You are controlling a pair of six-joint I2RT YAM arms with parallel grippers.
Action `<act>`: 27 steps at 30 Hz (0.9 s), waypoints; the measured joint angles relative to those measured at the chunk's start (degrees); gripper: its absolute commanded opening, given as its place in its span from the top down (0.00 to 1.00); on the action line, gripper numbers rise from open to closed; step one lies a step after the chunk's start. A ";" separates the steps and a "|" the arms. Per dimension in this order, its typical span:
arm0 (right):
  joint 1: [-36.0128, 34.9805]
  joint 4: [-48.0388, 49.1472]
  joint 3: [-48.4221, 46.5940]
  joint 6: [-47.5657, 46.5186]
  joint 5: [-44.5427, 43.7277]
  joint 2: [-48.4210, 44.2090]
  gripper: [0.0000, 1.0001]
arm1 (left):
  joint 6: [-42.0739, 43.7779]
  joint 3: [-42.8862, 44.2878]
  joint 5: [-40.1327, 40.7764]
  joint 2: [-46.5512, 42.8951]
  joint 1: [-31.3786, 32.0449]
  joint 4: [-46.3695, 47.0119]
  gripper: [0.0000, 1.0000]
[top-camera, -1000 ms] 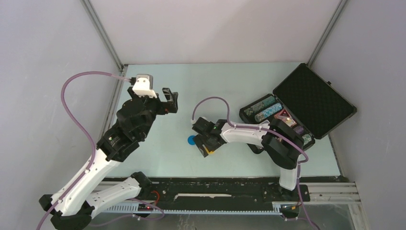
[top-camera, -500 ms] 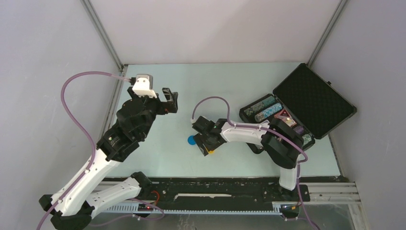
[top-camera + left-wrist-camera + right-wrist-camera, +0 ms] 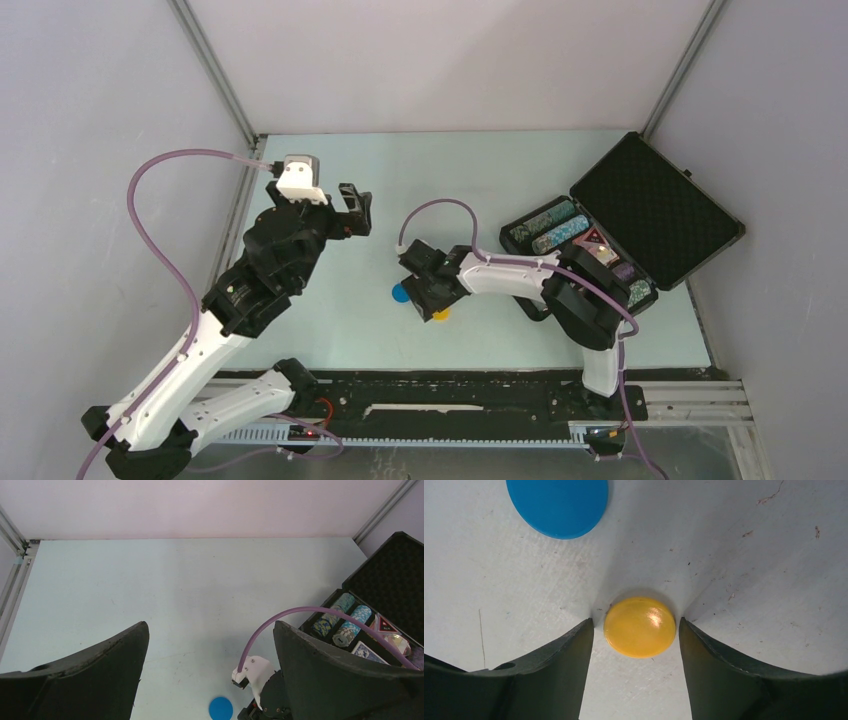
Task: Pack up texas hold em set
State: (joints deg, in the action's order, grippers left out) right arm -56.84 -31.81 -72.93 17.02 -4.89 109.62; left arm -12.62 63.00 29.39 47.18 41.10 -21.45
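A yellow disc point(image 3: 640, 627) lies on the table between the fingers of my right gripper point(image 3: 636, 621). The gripper is open, with a thin gap on each side of the disc. In the top view the yellow disc point(image 3: 441, 315) peeks out under the right gripper point(image 3: 428, 300). A blue disc point(image 3: 557, 505) lies just beyond it, also visible as the blue disc point(image 3: 400, 292). The black case point(image 3: 655, 200) stands open at the right with rows of chips point(image 3: 548, 228) and a red triangular marker point(image 3: 597, 240). My left gripper point(image 3: 355, 210) hangs open and empty above the table.
The left wrist view shows the blue disc point(image 3: 220, 708), the right arm's wrist point(image 3: 255, 672) and purple cable point(image 3: 300, 612), and the case's chips point(image 3: 340, 617), card deck point(image 3: 370, 652) and clear disc point(image 3: 397, 641). Grey walls enclose the table.
The right gripper's fingers have narrowed around the yellow disc, and the gripper has shifted slightly left. The left arm has not moved.
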 measured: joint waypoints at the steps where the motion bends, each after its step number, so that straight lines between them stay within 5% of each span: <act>1: -0.24 -0.28 -0.02 0.00 -0.22 0.00 0.29 | 0.00 0.00 -0.02 0.00 0.00 0.00 0.00; 19: -1.07 -1.90 -0.59 0.15 -2.32 -0.66 0.57 | -0.02 0.00 -0.04 0.00 0.00 0.00 0.00; 27: 3.32 -3.43 5.25 -0.52 -5.40 -17.38 0.58 | -0.11 0.00 -0.17 0.00 0.00 0.00 0.00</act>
State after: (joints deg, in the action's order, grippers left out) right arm -53.52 -35.24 -67.68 16.49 -10.28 92.25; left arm -12.73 63.00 29.21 47.18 41.10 -21.45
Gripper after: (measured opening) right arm 0.574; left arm 0.996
